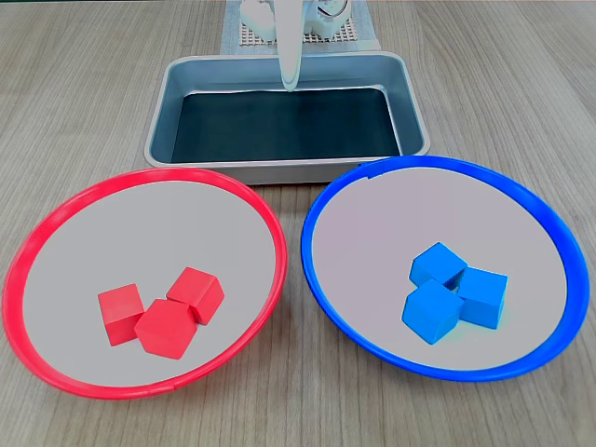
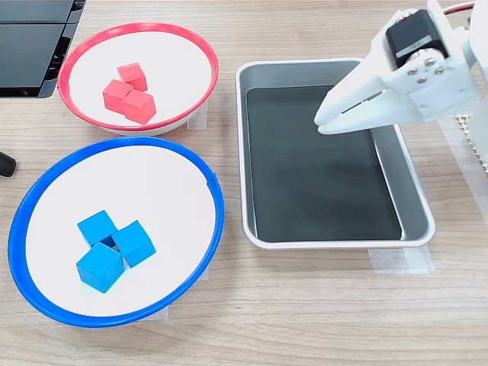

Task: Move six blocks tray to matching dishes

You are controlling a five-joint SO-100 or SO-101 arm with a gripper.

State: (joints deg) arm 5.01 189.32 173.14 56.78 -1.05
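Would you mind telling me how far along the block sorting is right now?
Sorting looks done: three red blocks lie in the red-rimmed dish, three blue blocks in the blue-rimmed dish. The tray holds nothing. The gripper is shut, carrying nothing. Nothing left.
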